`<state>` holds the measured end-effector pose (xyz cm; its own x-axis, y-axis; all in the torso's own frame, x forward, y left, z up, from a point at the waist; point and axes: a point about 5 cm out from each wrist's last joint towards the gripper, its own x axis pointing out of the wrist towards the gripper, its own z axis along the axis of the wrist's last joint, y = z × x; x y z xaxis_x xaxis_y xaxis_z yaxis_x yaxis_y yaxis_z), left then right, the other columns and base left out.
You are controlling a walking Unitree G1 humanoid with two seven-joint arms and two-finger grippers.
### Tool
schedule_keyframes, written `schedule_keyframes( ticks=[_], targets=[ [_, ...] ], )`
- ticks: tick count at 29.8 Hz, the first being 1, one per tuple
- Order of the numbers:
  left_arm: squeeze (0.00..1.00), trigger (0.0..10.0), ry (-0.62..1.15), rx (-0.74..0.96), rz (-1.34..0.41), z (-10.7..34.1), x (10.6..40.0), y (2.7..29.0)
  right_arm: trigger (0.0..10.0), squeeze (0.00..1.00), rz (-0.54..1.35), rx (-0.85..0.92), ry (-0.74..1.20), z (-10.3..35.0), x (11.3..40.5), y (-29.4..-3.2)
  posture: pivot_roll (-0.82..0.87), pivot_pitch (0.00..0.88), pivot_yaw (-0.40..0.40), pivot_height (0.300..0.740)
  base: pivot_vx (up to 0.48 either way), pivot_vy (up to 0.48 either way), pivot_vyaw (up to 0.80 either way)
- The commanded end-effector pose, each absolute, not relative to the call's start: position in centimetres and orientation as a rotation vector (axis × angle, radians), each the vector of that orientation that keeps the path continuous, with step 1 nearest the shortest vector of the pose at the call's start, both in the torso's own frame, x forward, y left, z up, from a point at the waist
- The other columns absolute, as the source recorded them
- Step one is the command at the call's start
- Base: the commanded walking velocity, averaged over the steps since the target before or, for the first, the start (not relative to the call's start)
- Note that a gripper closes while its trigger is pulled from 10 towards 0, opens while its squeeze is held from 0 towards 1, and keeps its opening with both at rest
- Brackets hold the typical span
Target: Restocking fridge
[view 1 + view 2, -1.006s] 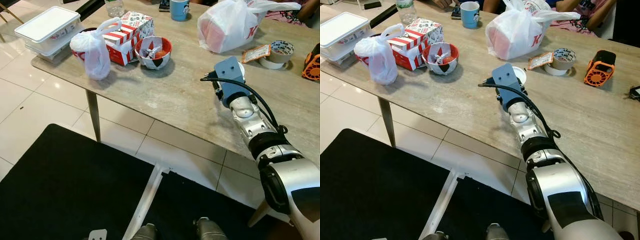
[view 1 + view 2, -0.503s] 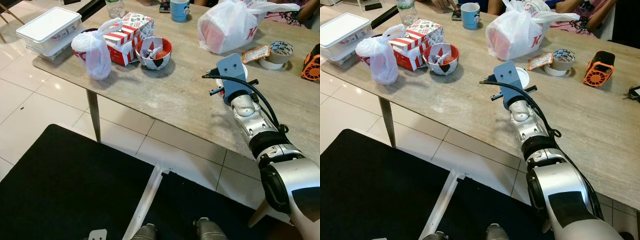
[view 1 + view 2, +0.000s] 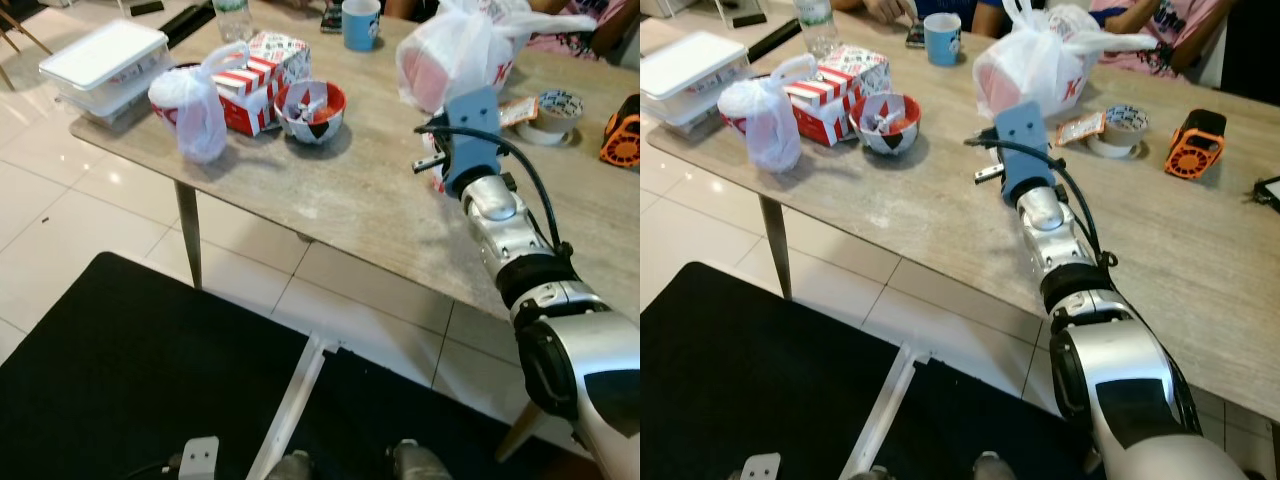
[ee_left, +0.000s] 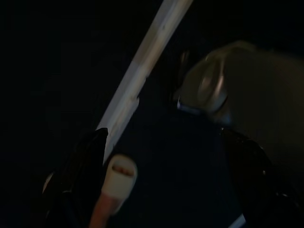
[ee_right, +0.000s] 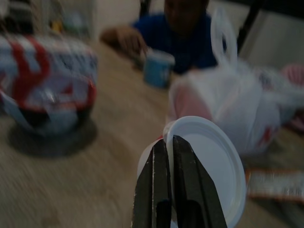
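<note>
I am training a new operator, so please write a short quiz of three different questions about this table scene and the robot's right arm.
1. True or false: the right gripper is pinched on the rim of a white lid.
2. Which stands nearest the red bowl? A) orange tool B) red-striped box C) tape roll
3. Fill in: behind the lid sits a large white plastic ____.

Key: 1 true; 2 B; 3 bag.
</note>
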<state>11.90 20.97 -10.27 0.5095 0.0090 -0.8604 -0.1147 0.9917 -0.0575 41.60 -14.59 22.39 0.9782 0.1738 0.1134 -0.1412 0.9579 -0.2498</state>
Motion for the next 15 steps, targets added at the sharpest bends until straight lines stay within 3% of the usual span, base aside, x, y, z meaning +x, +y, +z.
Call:
schedule_keyframes(
  ticks=[1, 7, 10, 14, 15],
  targets=[
    [0.0, 10.0, 1.063, -0.124, 0.113, -10.4, 11.3, 21.4, 0.0, 0.0, 0.208, -0.2, -0.18, 23.3, 41.6, -14.6, 0.01, 0.067, -0.004, 0.74, 0.0, 0.0, 0.0],
    [0.0, 10.0, 1.03, -0.119, 0.168, -9.8, 12.5, 22.8, 0.0, 0.0, 0.396, -0.224, -0.198, 23.1, 40.8, -15.3, 0.0, 0.037, 0.003, 0.74, 0.0, 0.0, 0.0],
    [0.0, 10.0, 1.03, -0.119, 0.168, -9.8, 12.5, 22.8, 0.0, 0.0, 0.396, -0.224, -0.198, 23.1, 40.8, -15.3, 0.0, 0.037, 0.003, 0.74, 0.0, 0.0, 0.0],
    [0.0, 10.0, 1.024, -0.106, 0.192, -9.5, 12.9, 23.7, 0.0, 0.0, 0.577, -0.184, -0.192, 21.8, 39.4, -17.4, -0.02, 0.022, 0.016, 0.74, 0.0, 0.0, 0.0],
    [0.0, 10.0, 1.024, -0.101, 0.197, -9.4, 13.0, 23.9, 2.2, 0.0, 0.7, -0.169, -0.176, 20.8, 38.2, -17.7, -0.02, 0.015, 0.023, 0.74, 0.0, 0.0, 0.0]
  ],
)
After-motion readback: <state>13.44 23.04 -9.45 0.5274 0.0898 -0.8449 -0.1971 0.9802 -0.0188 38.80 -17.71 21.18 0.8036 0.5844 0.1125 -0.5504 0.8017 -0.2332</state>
